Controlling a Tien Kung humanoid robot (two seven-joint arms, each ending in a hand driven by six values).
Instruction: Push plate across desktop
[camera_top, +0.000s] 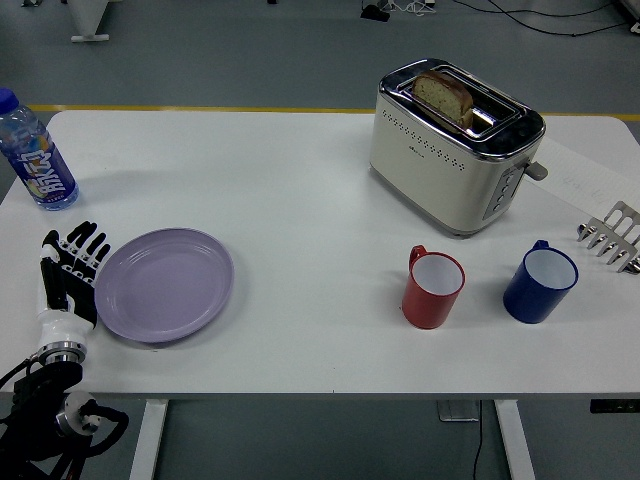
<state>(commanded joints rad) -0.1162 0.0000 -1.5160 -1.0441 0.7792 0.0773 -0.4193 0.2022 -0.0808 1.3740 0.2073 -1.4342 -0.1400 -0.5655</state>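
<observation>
At the far left of the white table (300, 180) stands a water bottle (36, 160) with a blue cap, well apart from the action. Below it the left hand (68, 278) comes in from the lower left corner, its fingers (88, 246) spread flat and holding nothing, set against the left rim of the lavender plate (165, 285). The plate lies flat on the table's near-left part, close to the front edge.

The plate looks like a light, stiff, shallow dish, probably plastic or melamine, so it should slide easily on the smooth tabletop with little force. There is no need to grip it: the place to bear on is the outer left rim, low and near its middle, so the push runs through the plate's centre. A push off to one side would likely spin it, and one too high could tip the rim or let the fingers ride over it.

Further right stand a cream toaster (455, 145) with a slice of bread (443, 96) in its slot, a red mug (432, 288), a blue mug (539, 282), and a metal rack (612, 236) at the right edge. The red mug stands in the plate's path to the right, though well apart from it. The right hand is not in view.
</observation>
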